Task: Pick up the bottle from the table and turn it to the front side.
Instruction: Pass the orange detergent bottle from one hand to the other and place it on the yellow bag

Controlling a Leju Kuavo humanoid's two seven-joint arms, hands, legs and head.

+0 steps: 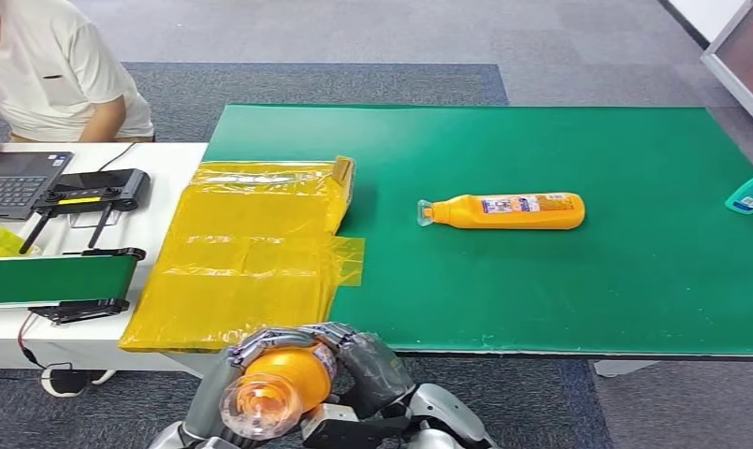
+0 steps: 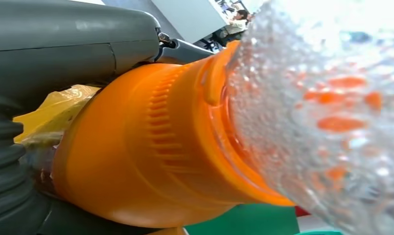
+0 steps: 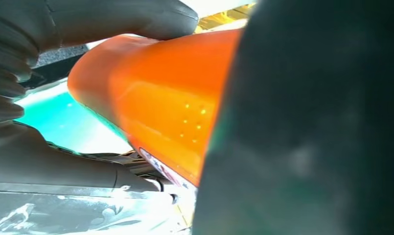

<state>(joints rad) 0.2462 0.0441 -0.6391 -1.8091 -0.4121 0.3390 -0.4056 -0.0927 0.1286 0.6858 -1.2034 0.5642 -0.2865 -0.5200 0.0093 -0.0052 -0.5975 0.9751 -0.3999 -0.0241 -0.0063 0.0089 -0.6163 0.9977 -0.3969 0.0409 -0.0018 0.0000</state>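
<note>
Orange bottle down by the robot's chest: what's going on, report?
Both hands, left hand and right hand, grip the held bottle, cap toward camera. Second bottle lies on green mat. Nothing in the way.

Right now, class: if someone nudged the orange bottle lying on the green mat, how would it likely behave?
The orange bottle lies on its side on the green mat, so it may roll. Its glossy plastic probably feels stiff and slippery.

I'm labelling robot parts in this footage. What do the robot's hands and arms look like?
Both hands, left hand and right hand, have dark grey fingers with silvery segmented joints. Close up, a thick smooth grey thumb and a ribbed grey cover show. The forearm shells are glossy silver.
</note>
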